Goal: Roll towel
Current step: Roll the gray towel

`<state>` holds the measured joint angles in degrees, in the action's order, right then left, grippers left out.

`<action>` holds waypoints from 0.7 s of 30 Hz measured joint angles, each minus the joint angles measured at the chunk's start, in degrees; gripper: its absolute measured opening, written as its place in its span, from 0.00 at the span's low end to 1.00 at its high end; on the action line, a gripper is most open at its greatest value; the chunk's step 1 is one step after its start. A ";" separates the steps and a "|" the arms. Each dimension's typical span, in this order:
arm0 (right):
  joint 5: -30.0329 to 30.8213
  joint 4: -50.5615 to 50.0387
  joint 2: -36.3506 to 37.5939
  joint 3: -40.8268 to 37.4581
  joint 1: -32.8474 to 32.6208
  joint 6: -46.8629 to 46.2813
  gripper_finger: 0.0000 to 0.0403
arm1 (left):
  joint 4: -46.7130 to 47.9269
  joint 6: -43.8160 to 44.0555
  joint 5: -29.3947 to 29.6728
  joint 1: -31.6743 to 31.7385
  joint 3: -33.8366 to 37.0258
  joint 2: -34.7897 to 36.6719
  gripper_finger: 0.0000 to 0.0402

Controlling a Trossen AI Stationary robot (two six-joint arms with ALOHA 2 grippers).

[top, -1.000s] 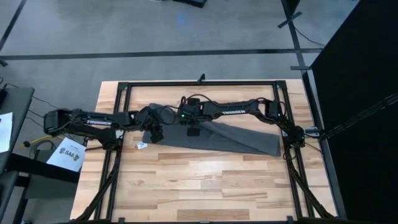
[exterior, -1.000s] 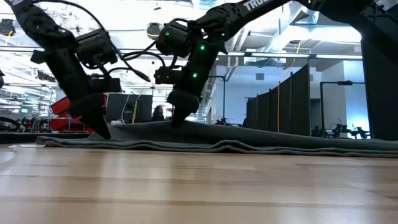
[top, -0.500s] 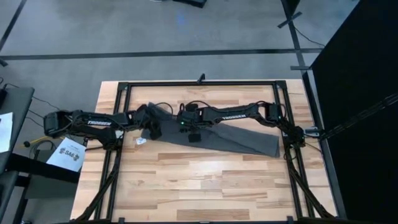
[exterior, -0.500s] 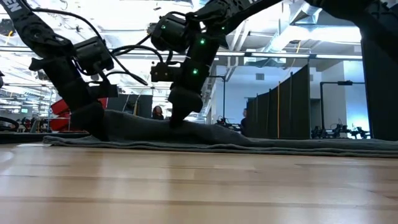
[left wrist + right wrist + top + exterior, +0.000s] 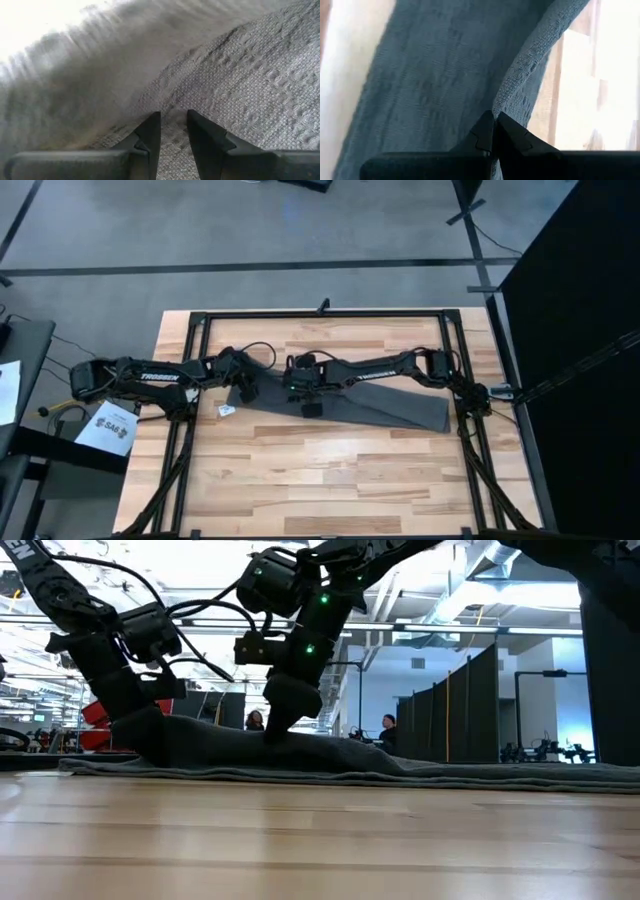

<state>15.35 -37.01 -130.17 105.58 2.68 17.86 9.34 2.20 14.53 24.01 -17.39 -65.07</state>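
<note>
Towel [image 5: 370, 402] lies as a long dark strip across the far half of the wooden surface [image 5: 330, 475], its right end flat and its left end bunched up under your two arms. You are at the opening step of the roll, as I judge it: the first turn of cloth is being lifted and carried over, and no cylinder has formed yet.

Your right tool [image 5: 494, 131] is clamped on a raised fold of the towel's edge; the right wrist view shows the two tips pressed together with the cloth ridge climbing away from them. In the low view that tool [image 5: 285, 720] sits down on the hump of fabric near the towel's left third. Your left tool [image 5: 173, 131] is at the towel's left end, fingers a narrow gap apart with the weave pinched up between them; I read it as gripping the cloth too. A small white tag [image 5: 226, 411] lies on the wood just beside that end.

Next you need both tools to travel together, level with each other, toward the flat right end, so the fold lands squarely. If one leads, expect a skewed, cone-shaped roll.
</note>
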 joint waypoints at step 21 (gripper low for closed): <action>0.09 0.13 0.00 0.00 1.72 -1.02 0.00 | 18.64 25.31 -1.28 -9.21 -2.38 18.95 0.20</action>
<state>15.44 -36.88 -130.17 105.58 4.40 16.84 27.99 27.51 13.25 14.80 -19.77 -46.12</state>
